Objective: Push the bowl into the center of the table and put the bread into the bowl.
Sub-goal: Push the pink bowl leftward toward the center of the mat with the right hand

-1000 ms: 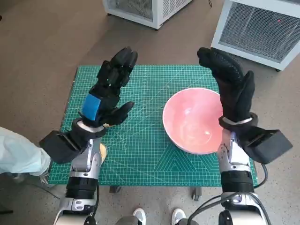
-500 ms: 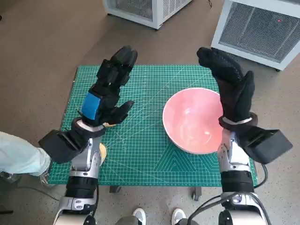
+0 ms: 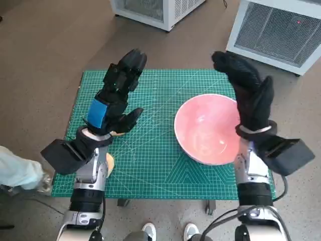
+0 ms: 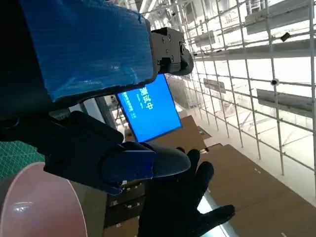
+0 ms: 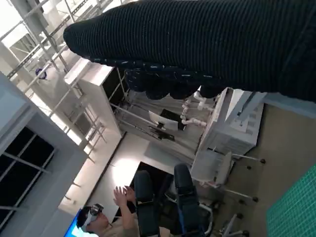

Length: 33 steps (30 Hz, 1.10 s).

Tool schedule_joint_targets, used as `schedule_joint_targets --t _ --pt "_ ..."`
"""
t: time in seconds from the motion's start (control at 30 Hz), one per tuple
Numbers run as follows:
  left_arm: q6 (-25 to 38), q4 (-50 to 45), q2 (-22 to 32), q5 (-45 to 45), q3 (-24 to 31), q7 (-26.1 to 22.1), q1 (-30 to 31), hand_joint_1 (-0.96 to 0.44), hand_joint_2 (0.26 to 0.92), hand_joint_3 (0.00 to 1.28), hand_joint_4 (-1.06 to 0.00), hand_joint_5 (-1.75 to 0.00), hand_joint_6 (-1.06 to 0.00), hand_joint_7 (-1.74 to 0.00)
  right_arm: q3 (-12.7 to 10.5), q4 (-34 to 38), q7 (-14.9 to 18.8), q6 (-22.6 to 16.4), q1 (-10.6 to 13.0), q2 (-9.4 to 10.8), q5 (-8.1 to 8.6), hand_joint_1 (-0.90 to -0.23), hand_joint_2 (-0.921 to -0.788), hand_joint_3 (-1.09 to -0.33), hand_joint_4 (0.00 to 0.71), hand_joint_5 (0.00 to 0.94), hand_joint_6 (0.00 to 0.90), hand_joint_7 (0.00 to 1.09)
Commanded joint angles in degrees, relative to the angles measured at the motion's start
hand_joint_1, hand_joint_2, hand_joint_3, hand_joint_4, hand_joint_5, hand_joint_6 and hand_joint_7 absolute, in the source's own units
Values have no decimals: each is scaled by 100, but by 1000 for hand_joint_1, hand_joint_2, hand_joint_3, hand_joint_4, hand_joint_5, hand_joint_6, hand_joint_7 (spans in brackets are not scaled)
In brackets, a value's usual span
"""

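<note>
The pink bowl (image 3: 207,128) sits on the green cutting mat (image 3: 150,150) that covers the worktop (image 3: 80,83), well to the right of the mat's middle and close to its right edge. The right hand (image 3: 248,95), in its black knitted glove, is raised above the bowl's right side, palm turned toward the left, its fingers (image 3: 228,63) released and reaching up and away from the robot; it holds nothing. The left hand (image 3: 113,98), black with blue tape over its back, is lifted over the left half of the mat, its fingers (image 3: 128,68) spread and extended, also grasping nothing. A small tan piece, likely the bread (image 3: 110,161), peeks out beside the left forearm near the mat's near-left corner, mostly hidden by the arm. In the left wrist view the bowl's rim (image 4: 39,202) shows below the taped hand, with the gloved right hand (image 4: 182,207) beyond it. In the right wrist view a person (image 5: 103,219) wearing a headset sits far off, one hand raised, near some office chairs (image 5: 168,197). White cabinets (image 3: 273,30) stand on the floor beyond the worktop.
</note>
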Motion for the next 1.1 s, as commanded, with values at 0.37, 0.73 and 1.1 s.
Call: schedule_joint_targets --t 0.37,0.73,1.1 --pt "18 -15 80 -28 40 -3 11 -672 921 374 -151 -5 1 -459 -724 1662 -1108 -569 49 -634 -485 -675 -921 -816 205 0 89 394" --pt "-52 52 113 5 87 21 31 -678 921 374 -152 -4 1 -459 -778 2760 -1801 -270 46 -834 -790 -662 -921 -865 204 0 83 382" --pt "-80 81 160 -6 140 -4 69 -669 921 371 -154 -4 1 -460 -971 3273 -1845 480 -64 -551 -698 -606 -921 -878 200 0 115 314"
